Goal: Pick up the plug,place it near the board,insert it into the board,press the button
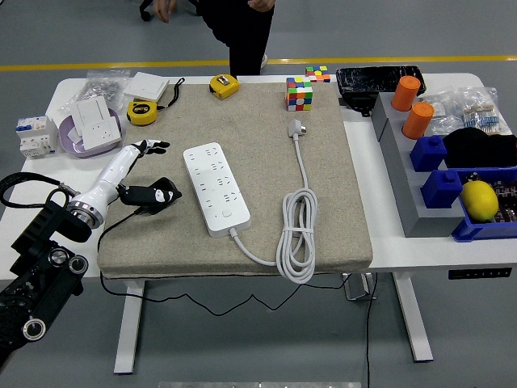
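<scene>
Black plug lies on the beige mat left of the power strip, nothing holding it. The left hand, fingers loosely spread and empty, hovers on the same side of the strip. I'd close in carefully; the plug is right at the hand.

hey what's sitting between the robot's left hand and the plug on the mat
In the head view, nothing lies between the left hand and the black plug on the mat.

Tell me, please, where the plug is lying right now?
In the head view, the black plug lies on the mat's left part, right by the left hand.
</scene>
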Action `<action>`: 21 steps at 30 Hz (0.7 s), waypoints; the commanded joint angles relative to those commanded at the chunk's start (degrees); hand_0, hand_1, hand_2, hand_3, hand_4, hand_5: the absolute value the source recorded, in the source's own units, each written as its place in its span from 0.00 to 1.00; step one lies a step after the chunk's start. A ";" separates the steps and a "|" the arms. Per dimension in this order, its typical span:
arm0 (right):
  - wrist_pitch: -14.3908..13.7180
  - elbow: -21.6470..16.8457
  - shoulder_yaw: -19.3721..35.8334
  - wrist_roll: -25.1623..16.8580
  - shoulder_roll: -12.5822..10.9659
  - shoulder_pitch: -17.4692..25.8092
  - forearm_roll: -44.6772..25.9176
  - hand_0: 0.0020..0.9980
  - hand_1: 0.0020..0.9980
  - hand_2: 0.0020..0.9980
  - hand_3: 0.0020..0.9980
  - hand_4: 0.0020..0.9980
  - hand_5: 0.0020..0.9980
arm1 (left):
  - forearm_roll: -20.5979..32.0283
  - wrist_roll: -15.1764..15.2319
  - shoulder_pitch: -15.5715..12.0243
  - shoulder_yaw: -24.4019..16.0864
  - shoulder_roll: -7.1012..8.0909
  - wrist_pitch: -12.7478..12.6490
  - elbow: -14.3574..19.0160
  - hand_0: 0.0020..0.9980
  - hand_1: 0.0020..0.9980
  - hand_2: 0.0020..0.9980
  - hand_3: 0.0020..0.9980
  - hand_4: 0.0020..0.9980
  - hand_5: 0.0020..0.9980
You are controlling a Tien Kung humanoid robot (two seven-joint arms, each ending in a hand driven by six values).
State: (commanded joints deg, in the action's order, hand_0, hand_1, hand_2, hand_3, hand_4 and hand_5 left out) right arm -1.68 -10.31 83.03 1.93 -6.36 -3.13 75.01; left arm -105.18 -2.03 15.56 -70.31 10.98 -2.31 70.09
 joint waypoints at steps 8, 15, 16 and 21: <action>0.04 0.00 0.07 0.06 0.00 0.02 0.08 0.84 0.76 0.76 0.78 1.00 0.84 | -0.54 0.12 1.95 1.62 -1.22 -0.38 -4.79 0.84 0.88 0.81 0.79 1.00 0.20; 0.04 0.00 0.24 0.00 -0.01 -0.05 0.10 0.84 0.76 0.75 0.78 1.00 0.84 | -2.02 0.11 3.04 1.59 -2.18 -1.58 -7.83 0.82 0.87 0.81 0.80 1.00 0.22; 0.03 0.00 0.31 0.01 -0.01 -0.03 0.13 0.84 0.76 0.75 0.78 1.00 0.84 | -2.17 0.12 3.09 1.57 -2.22 -1.55 -8.24 0.82 0.87 0.81 0.80 1.00 0.22; 0.01 0.00 0.71 0.06 0.00 0.09 0.39 0.84 0.76 0.75 0.78 1.00 0.84 | -3.44 -0.22 3.04 1.52 -2.40 -1.75 -9.71 0.78 0.82 0.75 0.69 1.00 0.27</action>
State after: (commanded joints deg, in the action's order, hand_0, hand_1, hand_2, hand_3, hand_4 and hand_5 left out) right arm -1.67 -10.31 83.73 1.99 -6.36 -3.04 75.40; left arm -108.63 -2.25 18.60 -68.79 8.58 -4.06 60.38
